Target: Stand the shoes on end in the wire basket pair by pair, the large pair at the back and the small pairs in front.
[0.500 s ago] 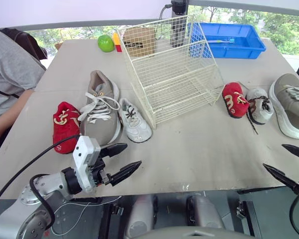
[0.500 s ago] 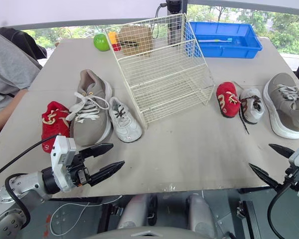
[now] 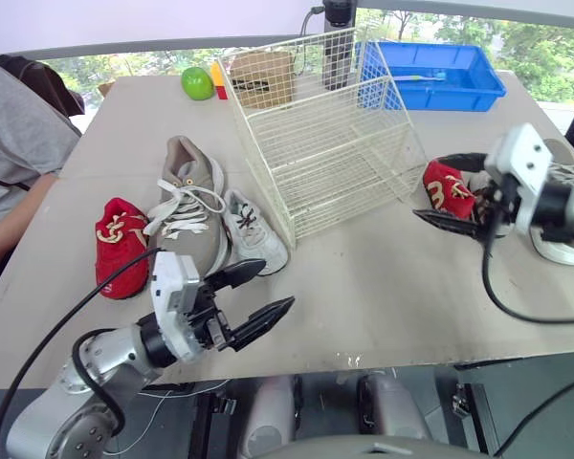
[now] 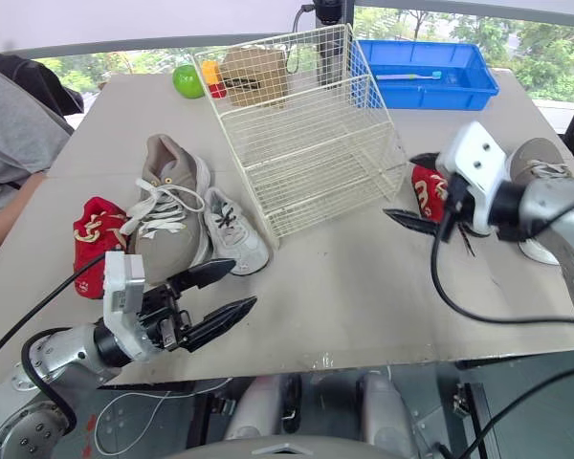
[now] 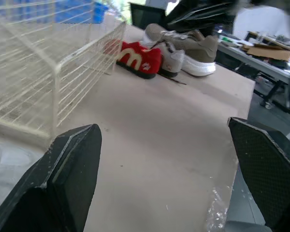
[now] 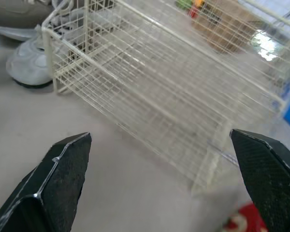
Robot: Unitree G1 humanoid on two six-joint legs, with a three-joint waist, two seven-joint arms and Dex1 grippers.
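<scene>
The right pincer (image 3: pixel 436 190) hangs spread wide beside the small red shoe (image 3: pixel 448 194) at 4 o'clock from the empty wire basket (image 3: pixel 325 124), apparently reaching for the basket, while the left pincer (image 3: pixel 278 283), equally splayed and empty, hovers at 7 o'clock over the counter (image 3: pixel 383 287).

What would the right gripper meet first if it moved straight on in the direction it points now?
Probably the wire basket: the open right gripper points at its side wall, with bare table between. The small red shoe lies close beside the gripper, not ahead of it, though depth is unclear.
</scene>
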